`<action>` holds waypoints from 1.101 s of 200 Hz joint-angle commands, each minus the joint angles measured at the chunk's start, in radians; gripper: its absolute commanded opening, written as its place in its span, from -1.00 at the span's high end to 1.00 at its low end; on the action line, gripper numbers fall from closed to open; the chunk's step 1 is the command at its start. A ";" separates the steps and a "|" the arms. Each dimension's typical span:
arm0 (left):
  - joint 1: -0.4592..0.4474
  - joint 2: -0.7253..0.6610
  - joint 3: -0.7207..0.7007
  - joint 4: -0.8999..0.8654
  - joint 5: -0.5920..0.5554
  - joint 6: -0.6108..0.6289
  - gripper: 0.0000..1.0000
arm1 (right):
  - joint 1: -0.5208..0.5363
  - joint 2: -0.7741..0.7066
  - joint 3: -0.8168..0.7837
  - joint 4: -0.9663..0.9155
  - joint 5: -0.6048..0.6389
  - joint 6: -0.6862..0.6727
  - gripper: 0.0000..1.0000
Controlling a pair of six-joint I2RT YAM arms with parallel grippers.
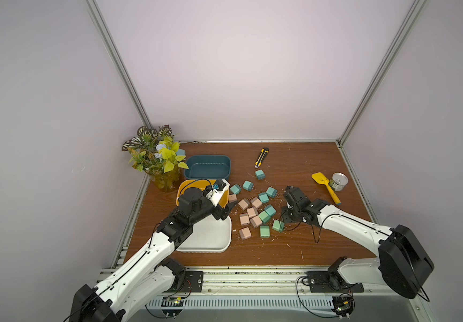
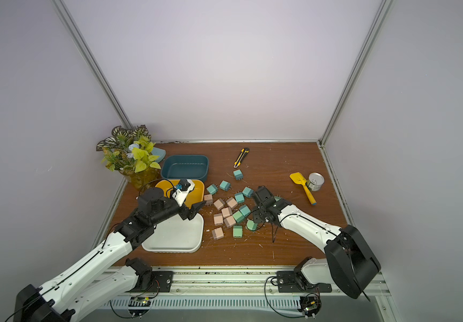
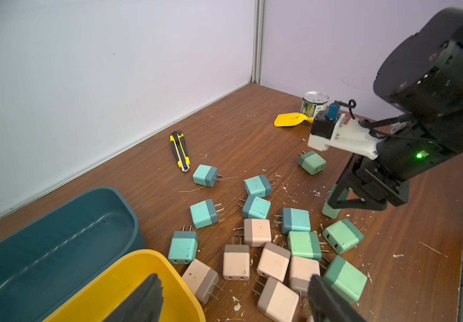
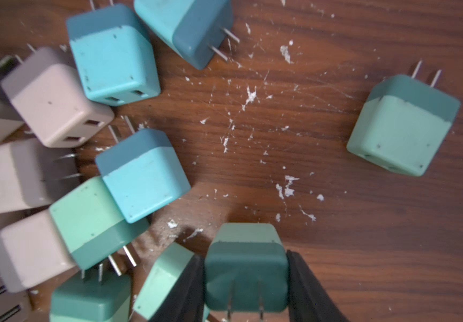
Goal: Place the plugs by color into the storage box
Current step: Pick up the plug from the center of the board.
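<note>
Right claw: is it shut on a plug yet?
Right claw shut on a mint green plug: right wrist view shows both fingers against its darker sides.

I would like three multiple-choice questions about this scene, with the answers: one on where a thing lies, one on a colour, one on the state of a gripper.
1. Where does the utility knife lie?
A. in the dark blue box
B. on the table, outside every container
C. on the white tray

2. What colour is the plug in the right gripper?
A. pink
B. teal-blue
C. mint green

3. How is the left gripper?
A. open, holding nothing
B. shut on a pink plug
C. shut on the knife

Answers:
1 B: in both top views it lies on bare wood towards the back.
2 C: the right wrist view shows a pale green body with a darker green prong end between the fingers.
3 A: in the left wrist view its fingers stand wide apart and grip nothing.
</note>
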 commanded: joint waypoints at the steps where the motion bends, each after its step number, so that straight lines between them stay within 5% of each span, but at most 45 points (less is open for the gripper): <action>1: -0.008 0.009 0.037 0.009 -0.016 -0.032 -0.68 | -0.004 -0.051 0.123 -0.064 0.030 -0.031 0.32; 62: 0.010 0.125 0.183 -0.123 -0.253 -0.102 -0.67 | 0.002 0.096 0.438 -0.058 -0.124 -0.081 0.34; 108: 0.156 0.199 0.200 -0.070 -0.238 -0.226 -0.64 | 0.024 0.370 0.768 -0.050 -0.222 -0.124 0.34; 180: 0.219 0.304 0.224 -0.004 -0.303 -0.265 -0.63 | 0.062 0.860 1.339 -0.082 -0.299 -0.168 0.37; 220: 0.223 0.253 0.162 0.027 -0.338 -0.274 -0.65 | 0.070 1.090 1.598 -0.076 -0.340 -0.159 0.37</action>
